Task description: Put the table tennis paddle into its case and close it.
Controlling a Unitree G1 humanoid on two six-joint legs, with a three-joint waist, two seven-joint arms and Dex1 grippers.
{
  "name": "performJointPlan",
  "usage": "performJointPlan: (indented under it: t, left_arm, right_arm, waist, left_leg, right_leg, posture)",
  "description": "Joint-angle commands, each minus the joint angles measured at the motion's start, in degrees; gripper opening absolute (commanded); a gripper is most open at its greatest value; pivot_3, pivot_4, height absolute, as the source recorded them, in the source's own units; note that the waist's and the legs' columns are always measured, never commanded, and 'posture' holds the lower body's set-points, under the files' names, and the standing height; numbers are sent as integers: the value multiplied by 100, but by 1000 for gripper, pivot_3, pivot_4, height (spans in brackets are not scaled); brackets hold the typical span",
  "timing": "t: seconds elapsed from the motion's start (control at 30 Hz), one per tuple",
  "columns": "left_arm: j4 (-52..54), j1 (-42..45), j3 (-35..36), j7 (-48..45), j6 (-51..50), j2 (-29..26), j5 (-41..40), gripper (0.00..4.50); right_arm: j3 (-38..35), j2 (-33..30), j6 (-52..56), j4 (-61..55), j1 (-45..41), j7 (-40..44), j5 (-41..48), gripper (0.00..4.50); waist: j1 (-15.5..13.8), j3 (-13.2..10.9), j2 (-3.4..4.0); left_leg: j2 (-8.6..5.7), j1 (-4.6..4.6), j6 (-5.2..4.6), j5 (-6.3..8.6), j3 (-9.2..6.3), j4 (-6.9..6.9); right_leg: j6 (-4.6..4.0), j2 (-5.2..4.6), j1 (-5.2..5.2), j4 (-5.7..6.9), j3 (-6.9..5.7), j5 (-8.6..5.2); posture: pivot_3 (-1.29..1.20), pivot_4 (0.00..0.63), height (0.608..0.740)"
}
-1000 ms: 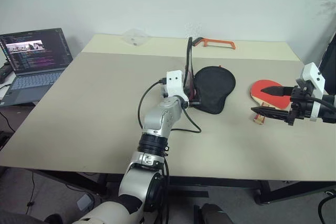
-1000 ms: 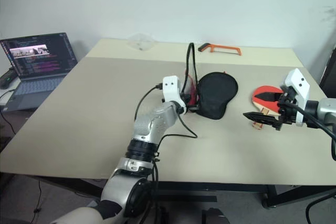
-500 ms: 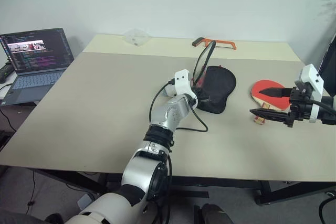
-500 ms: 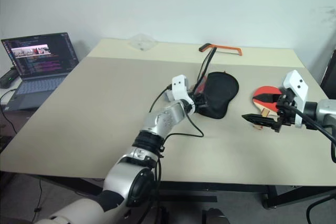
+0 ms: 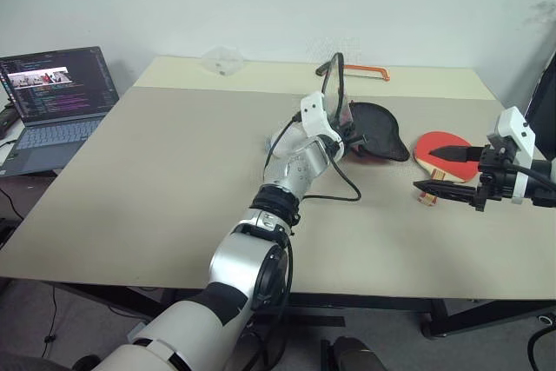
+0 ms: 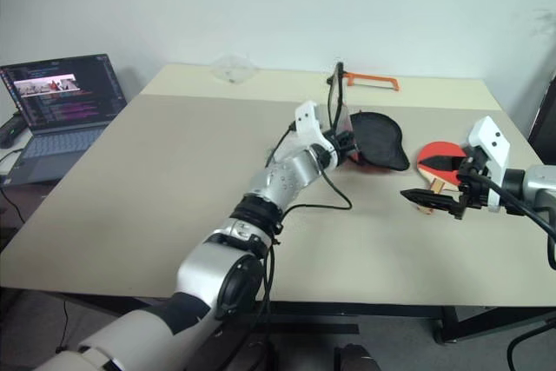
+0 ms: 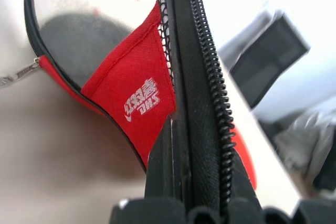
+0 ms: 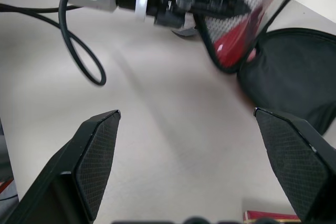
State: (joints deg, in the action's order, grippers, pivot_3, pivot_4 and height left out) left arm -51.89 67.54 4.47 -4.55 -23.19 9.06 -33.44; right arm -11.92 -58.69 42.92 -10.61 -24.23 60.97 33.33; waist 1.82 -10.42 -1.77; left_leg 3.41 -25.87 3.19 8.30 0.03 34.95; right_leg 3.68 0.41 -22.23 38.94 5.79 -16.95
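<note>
The case [image 5: 369, 128] is pinched at its zipper edge by the left pincer [image 5: 345, 134], one flap lifted. The table tennis paddle [image 5: 440, 152] lies on the tabletop [image 5: 156, 180] under the spread right pincer [image 5: 445, 169]

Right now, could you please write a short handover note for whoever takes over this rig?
Left gripper: shut on the case's red flap by its zipper edge, holding that flap up above the table.
Right gripper: open, empty, hovering by the table tennis paddle.
Paddle lies on the table beside the case, outside it.
Done: case held open.
Left: pick up the paddle, slide it in, zip the case closed.
</note>
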Motion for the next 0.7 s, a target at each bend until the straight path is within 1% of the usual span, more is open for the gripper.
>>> performJointPlan:
  t: [0.03, 0.17, 0.43, 0.7]
  left_arm:
    - [367, -423, -359, 82, -174, 1434, 196, 28]
    - [768, -733, -467, 240, -417, 1246, 152, 28]
    - [1632, -1033, -535, 668, -651, 752, 293, 28]
    - [2483, -1617, -543, 1195, -1275, 622, 307, 28]
  right_arm:
    - [-199, -94, -22, -125, -87, 14, 98, 4500]
    - [-113, -49, -53, -86, -133, 16, 63, 4500]
    - [111, 155, -85, -43, -284, -13, 14, 4500]
    - [231, 234, -114, 16, -370, 29, -40, 4500]
  waist:
    - [1, 0, 0]
    - [3, 0, 1]
    - [2, 0, 1]
    - [3, 0, 2]
  left_leg:
    - [0, 0, 0, 0, 0, 0]
    - [0, 0, 0, 0, 0, -1]
    - [1, 1, 0, 0, -1, 0]
    - [1, 1, 0, 0, -1, 0]
  right_leg:
    - [0, 0, 0, 0, 0, 0]
    - [0, 0, -2, 1, 0, 0]
    - [-1, 0, -1, 3, 1, 0]
    - [-12, 0, 0, 3, 2, 7]
  posture:
    - [0, 150, 740]
    - [0, 150, 740]
    - [0, 150, 740]
    - [0, 150, 740]
